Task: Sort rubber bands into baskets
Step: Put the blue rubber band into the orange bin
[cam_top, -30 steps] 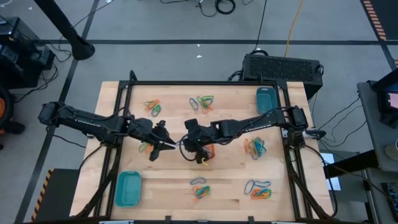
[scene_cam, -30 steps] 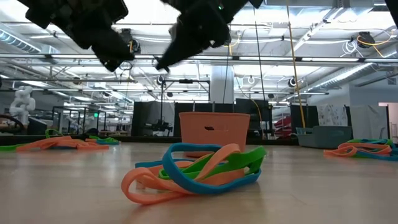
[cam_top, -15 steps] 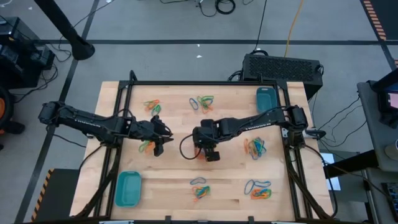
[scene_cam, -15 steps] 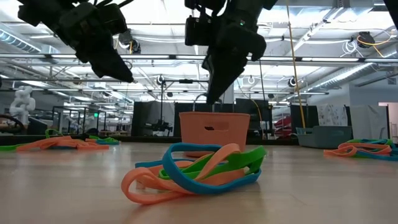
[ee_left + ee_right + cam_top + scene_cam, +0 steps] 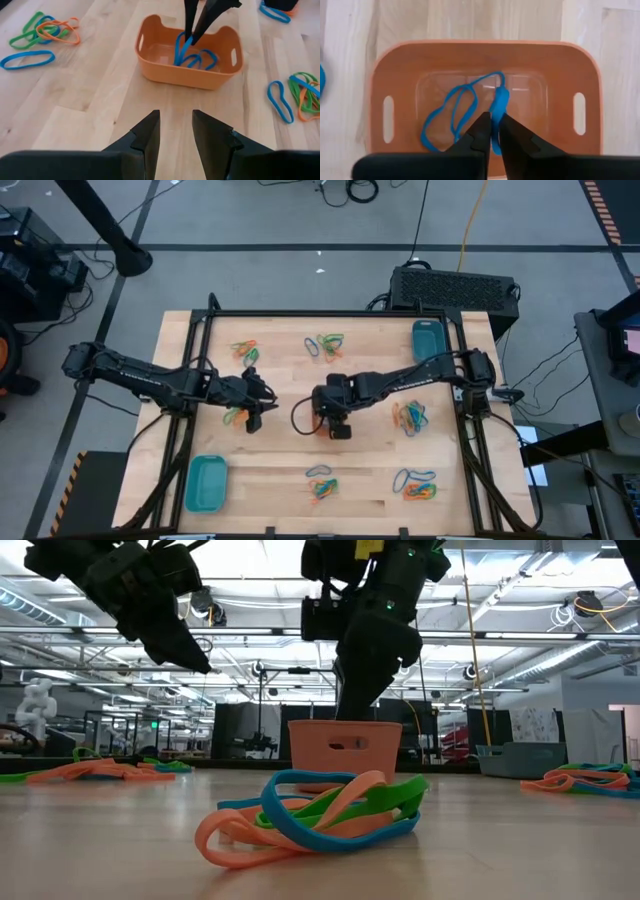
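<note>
The orange basket (image 5: pixel 189 52) stands mid-table on its base, also visible in the low view (image 5: pixel 345 745); one blue rubber band (image 5: pixel 445 115) lies on its floor. My right gripper (image 5: pixel 491 131) points down over the basket, shut on a second blue rubber band (image 5: pixel 499 100); in the high view (image 5: pixel 335 418) it hides most of the basket. My left gripper (image 5: pixel 175 132) is open and empty, left of the basket (image 5: pixel 254 413), above a small pile of bands (image 5: pixel 235 417). My right gripper pinches the blue band's upper loop (image 5: pixel 498 111) between its two fingertips, coming from above and pointing down. The band hangs below the fingers (image 5: pixel 194 27) into the orange basket, and its lower end (image 5: pixel 179 57) reaches the basket floor.
Two teal baskets stand at the near left (image 5: pixel 207 483) and far right (image 5: pixel 428 340). Piles of orange, blue and green bands lie at the far left (image 5: pixel 245 350), far middle (image 5: pixel 325 343), right (image 5: pixel 410 417) and near edge (image 5: pixel 322 485) (image 5: pixel 415 485).
My right gripper has swung from just left of the orange basket to over it, tipped to point down and lowered the blue band into it. My left gripper has turned a little but stayed about where it was.
</note>
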